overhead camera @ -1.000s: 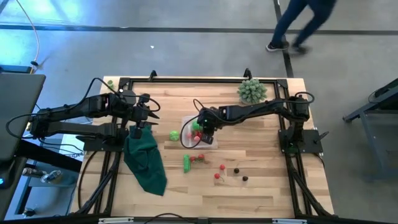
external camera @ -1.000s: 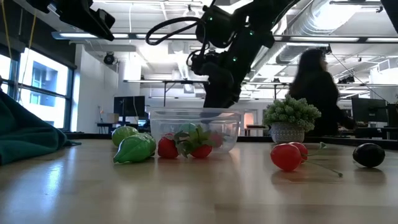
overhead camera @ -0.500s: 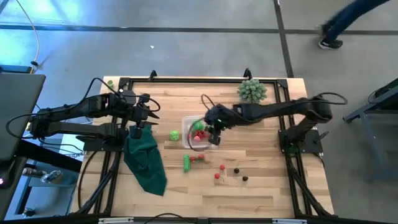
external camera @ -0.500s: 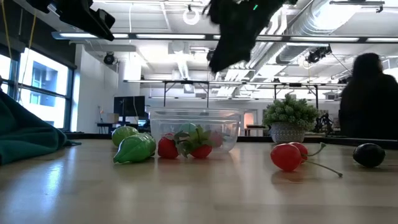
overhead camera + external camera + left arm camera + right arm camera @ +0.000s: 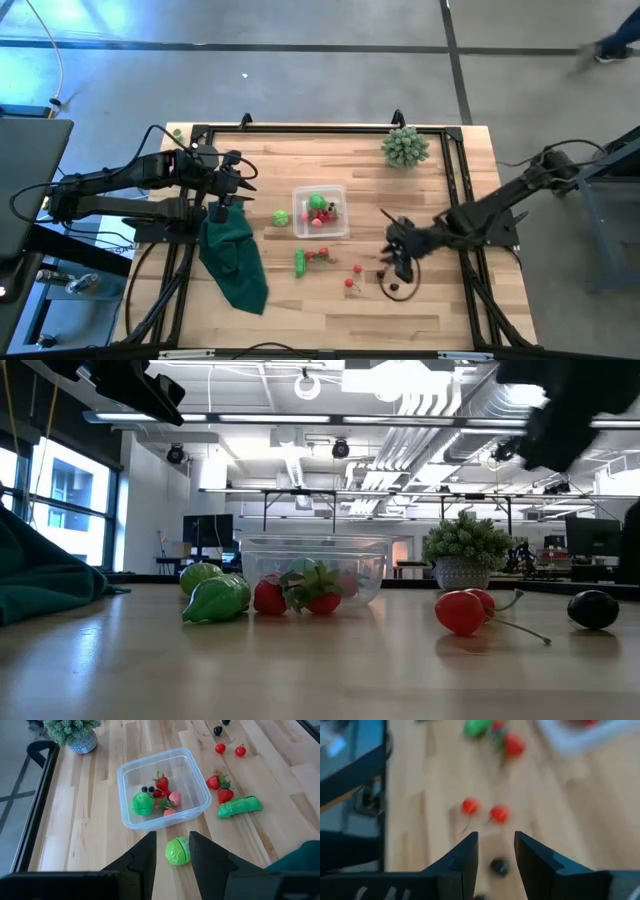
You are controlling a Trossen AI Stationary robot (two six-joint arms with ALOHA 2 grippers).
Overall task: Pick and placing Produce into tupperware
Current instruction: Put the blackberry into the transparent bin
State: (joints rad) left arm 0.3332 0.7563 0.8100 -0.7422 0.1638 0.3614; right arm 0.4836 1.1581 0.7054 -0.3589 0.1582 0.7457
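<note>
Broadly, we see the wooden surface (image 5: 440,310) with bare planks along its near edge and on the side outward of the right end effector (image 5: 400,262), so open room lies there. Next in size, the dark green cloth (image 5: 235,262) lies on the surface's left part, just below the left end effector (image 5: 240,186), which hangs above the left side with its fingers apart and empty. From that end effector, the tupperware (image 5: 197,812) sits directly ahead, and a round green piece (image 5: 177,851) rests on the surface between its fingertips and the container's nearest wall, apart from both. Inside the container we count another green ball (image 5: 142,803), strawberries (image 5: 162,783), a pink piece and small dark berries. Beside the container, away from the plant (image 5: 404,146) at the far edge, lie two more strawberries (image 5: 218,788) and a green pepper (image 5: 239,806).

The right end effector is raised well over the surface, well away from the container, its fingers spread with nothing between them. Just ahead of it lies a dark berry (image 5: 498,866), and beyond that two red cherries (image 5: 484,810) sit side by side. A second dark piece (image 5: 397,287) lies close under the arm in the high view. We see clear planks all round these small pieces.
</note>
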